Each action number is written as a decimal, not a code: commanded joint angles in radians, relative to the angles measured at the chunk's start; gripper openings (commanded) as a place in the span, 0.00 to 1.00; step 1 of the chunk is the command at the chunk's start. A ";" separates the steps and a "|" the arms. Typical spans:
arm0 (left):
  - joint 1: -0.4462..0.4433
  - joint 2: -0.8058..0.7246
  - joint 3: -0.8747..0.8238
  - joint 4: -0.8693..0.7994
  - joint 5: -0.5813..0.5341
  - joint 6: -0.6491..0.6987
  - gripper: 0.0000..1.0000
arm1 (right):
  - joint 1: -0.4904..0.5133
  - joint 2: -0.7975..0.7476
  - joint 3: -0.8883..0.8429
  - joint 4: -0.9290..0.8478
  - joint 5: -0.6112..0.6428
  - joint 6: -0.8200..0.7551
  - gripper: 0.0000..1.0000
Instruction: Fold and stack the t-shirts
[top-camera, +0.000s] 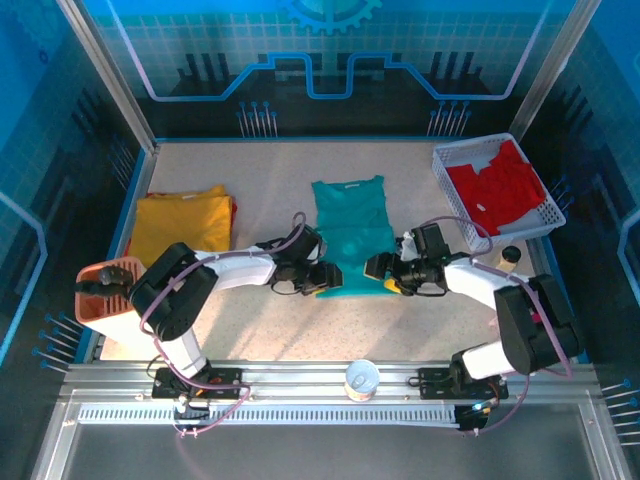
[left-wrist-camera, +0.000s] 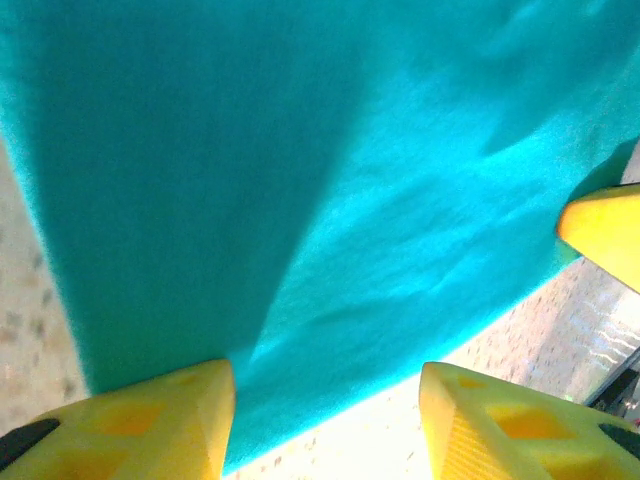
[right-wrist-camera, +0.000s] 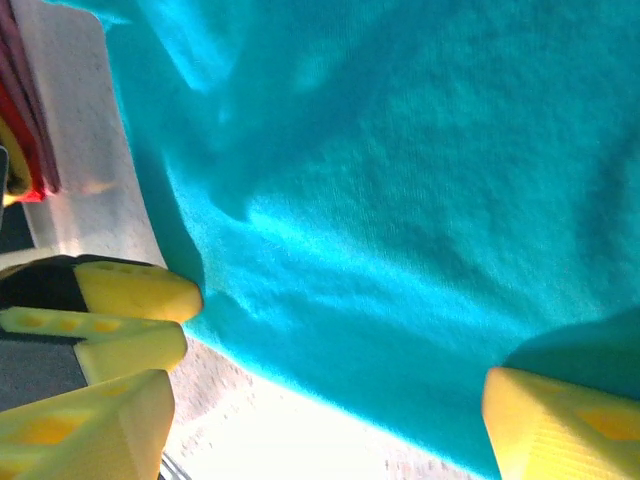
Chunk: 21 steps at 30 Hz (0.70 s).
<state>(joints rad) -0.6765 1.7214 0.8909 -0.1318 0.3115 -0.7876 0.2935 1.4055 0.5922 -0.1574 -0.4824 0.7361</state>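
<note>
Teal-green cotton t-shirt (top-camera: 350, 232) lies flat in the middle of the speckled beige table (top-camera: 270, 180), collar at the far end, hem toward the arms. It looks like a narrow strip with no sleeves sticking out. The mustard-yellow t-shirt (top-camera: 180, 228) is folded at far left, and the crumpled red t-shirt (top-camera: 500, 185) sits in the white mesh basket (top-camera: 445, 160) at far right. Both are well apart from the teal one. The left gripper (top-camera: 322, 276) is at the near-left corner of the hem and the right gripper (top-camera: 384, 268) at the near-right corner, so the two are close to each other. In the left wrist view the yellow fingers (left-wrist-camera: 150, 420) are spread wide with the hem edge between them and nothing pinched. In the right wrist view the fingers (right-wrist-camera: 560, 420) are also spread over the hem and hold no cloth. Step in hand, as I judge it, is grabbing the hem to fold the bottom half up toward the collar. To do it well, lower both grippers until one finger slides under the edge, and take all layers, not just the top one. Close both together, lift only slightly, carry the hem straight away from the bases at the same pace, and lay it square on the collar end. The risk is that uneven pull skews the fold, or that one corner slips out.
</note>
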 joint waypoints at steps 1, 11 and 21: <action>-0.014 -0.073 0.006 -0.136 -0.001 -0.014 0.54 | 0.013 -0.096 0.013 -0.202 0.081 -0.047 0.82; -0.001 -0.239 0.037 -0.358 -0.058 0.107 0.72 | -0.017 -0.288 0.094 -0.486 0.297 -0.128 0.91; 0.036 -0.165 -0.121 -0.111 0.040 0.083 0.69 | -0.047 -0.157 0.078 -0.424 0.276 -0.170 0.74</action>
<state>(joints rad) -0.6472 1.5330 0.7780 -0.3248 0.3176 -0.7067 0.2577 1.2270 0.6743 -0.5846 -0.2131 0.5869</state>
